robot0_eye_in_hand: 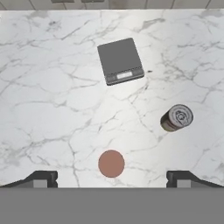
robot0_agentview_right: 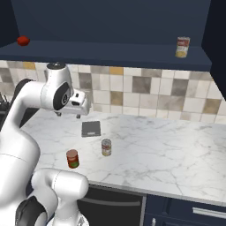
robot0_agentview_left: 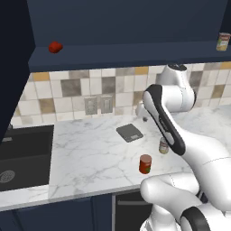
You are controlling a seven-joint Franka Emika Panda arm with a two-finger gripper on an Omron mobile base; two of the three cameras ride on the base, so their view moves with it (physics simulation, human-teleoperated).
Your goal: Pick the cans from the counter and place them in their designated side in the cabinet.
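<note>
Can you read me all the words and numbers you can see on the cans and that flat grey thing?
No text here can be read.
Can on the cabinet shelf: red, white and yellow label, print too blurred to read.
Labelled can on the counter: label too small to read.
Red can: no letters can be made out.
Grey kitchen scale: its pale display strip shows no readable digits.

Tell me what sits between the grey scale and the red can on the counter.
Nothing: in the hand view, only bare marble counter separates the scale from the red can.
</note>
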